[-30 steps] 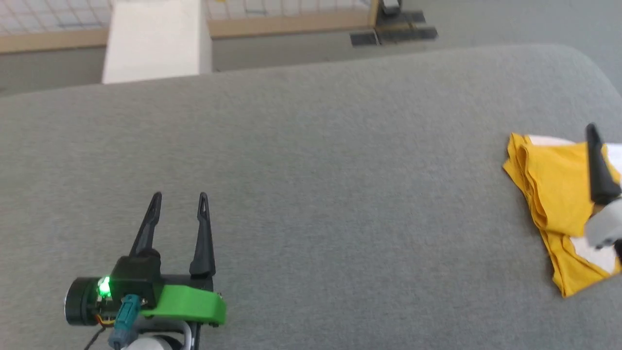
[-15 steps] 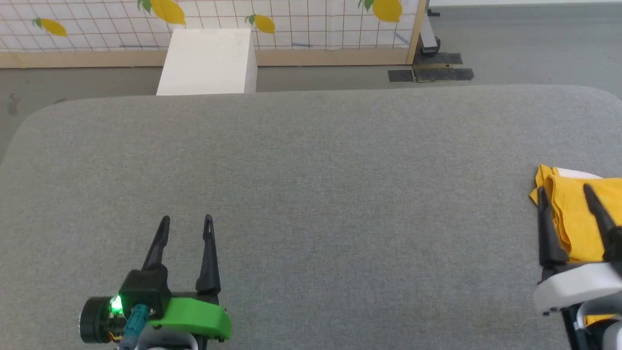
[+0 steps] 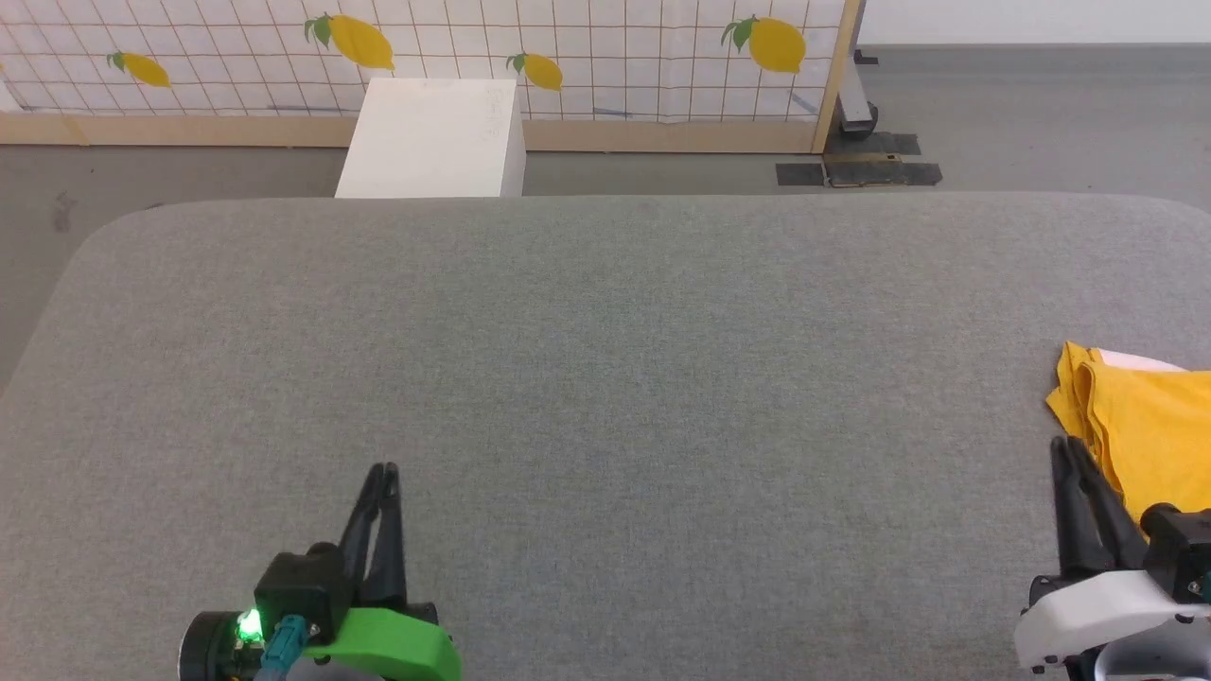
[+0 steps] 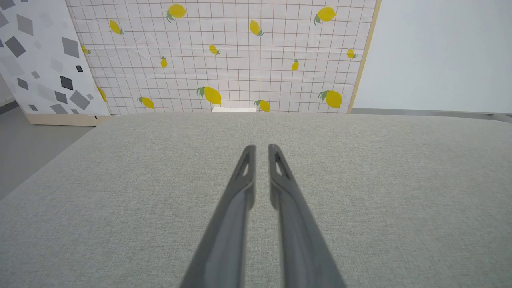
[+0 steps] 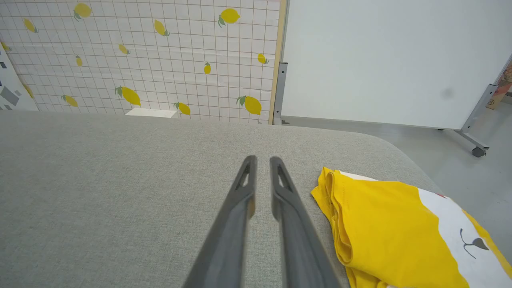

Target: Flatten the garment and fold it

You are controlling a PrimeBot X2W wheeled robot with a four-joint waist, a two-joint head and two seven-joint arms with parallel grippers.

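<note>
The bright yellow soft T-shirt (image 3: 1149, 426) is laid folded in layers at the right edge of the grey fabric-covered table (image 3: 605, 378), just beside the right gripper (image 3: 1064, 446); its fingers, and those of the left gripper (image 3: 383, 470), are pressed nearly together, with nothing pinched

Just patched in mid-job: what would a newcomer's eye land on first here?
The bright yellow garment, lying in layers at the right edge of the grey table, beside the right pincer. Next, the lemon-print screen behind the table, and the left pincer low on the left.
</note>
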